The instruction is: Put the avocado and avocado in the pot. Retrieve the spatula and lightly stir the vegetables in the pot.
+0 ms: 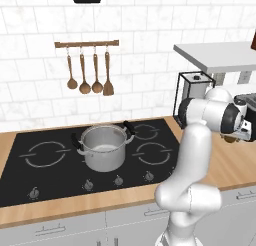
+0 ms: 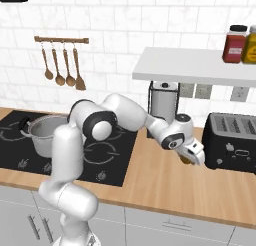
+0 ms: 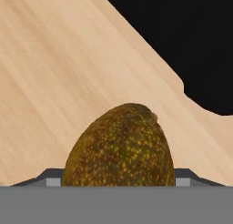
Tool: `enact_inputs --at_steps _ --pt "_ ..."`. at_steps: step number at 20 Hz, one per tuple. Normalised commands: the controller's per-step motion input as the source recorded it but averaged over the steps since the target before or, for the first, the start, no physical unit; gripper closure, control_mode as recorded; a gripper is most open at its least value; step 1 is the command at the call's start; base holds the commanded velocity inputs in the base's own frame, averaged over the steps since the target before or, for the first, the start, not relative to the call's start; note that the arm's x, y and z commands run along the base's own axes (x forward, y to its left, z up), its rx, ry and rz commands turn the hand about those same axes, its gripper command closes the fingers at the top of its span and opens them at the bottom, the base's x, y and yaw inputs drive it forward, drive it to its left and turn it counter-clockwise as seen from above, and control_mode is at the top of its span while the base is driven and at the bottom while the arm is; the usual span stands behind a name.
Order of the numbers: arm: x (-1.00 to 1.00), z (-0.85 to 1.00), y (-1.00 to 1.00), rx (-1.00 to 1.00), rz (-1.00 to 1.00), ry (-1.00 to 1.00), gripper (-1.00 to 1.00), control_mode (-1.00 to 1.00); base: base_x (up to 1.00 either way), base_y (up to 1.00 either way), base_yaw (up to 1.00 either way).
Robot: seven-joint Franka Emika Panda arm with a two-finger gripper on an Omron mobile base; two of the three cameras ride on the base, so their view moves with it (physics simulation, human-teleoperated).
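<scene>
Gripper (image 2: 189,159) and avocado (image 3: 120,148) meet low over the wooden counter (image 2: 165,185), just at nine o'clock of the black toaster (image 2: 235,142) in the right base view. In the hand view the speckled olive-brown fruit sits right against the hand, between the two dark finger bases, so the fingers look to be around it, though whether they are pressing it or only straddling it cannot be told.

The pot (image 1: 104,147) stands on the black cooktop (image 1: 45,155), well apart from the hand, toward nine o'clock of it across the counter. Its inside looks bare steel from the left base view, so, as a judgement, neither avocado is in yet and the task is near its start: both fruits, then fetching the spatula, then stirring remain.

Fingertips are hidden under the fruit. A brown patch under the hand in the right base view is probably this avocado.
</scene>
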Motion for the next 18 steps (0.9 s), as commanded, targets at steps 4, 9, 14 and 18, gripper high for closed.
enact_inputs --at_steps 4,9,14,18 --pt "-0.60 0.80 0.30 0.00 0.01 -0.25 1.00 -1.00 0.00 0.00 0.00" --pt "-0.58 0.97 0.97 0.00 0.02 -0.06 1.00 -1.00 0.00 0.00 0.00" --pt "-0.44 0.97 1.00 0.00 0.04 0.00 1.00 -1.00 0.00 0.00 0.00" --pt "-0.46 0.78 1.00 0.00 0.10 0.00 1.00 -1.00 0.00 0.00 0.00"
